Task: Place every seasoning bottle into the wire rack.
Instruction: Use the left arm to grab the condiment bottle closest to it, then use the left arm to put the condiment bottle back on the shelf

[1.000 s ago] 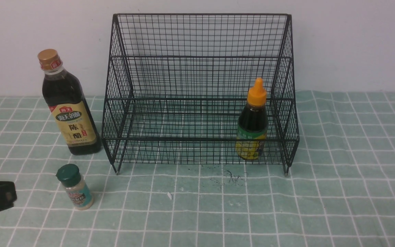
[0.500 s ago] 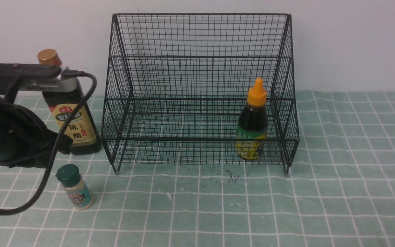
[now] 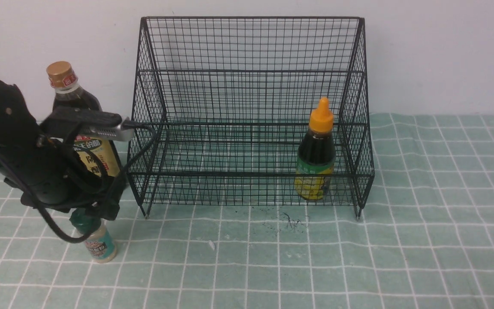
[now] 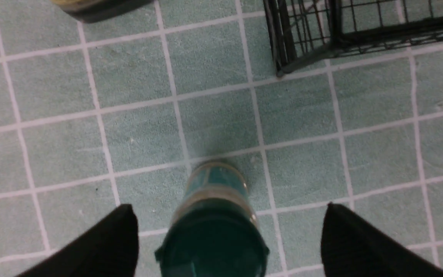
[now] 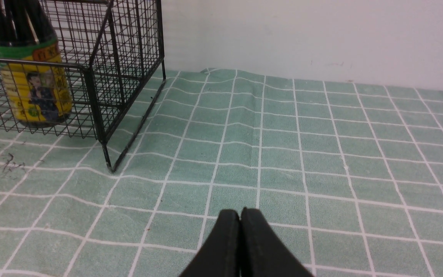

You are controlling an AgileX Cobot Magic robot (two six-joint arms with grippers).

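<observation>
Now pick-up step: left gripper (image 4: 227, 209) spread wide above green-capped shaker (image 3: 100, 246), upright near-left of wire rack (image 3: 251, 43) (right gripper (image 5: 240, 215) clenched, empty); next, lower, close on body, lift

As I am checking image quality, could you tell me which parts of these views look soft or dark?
Left wrist view: the small green-capped shaker is soft, close to the lens; the green checked tablecloth is sharp. Front view: even light; the black left arm shows little detail. Right wrist view: the dark bottle with yellow-green label is crisp.
</observation>
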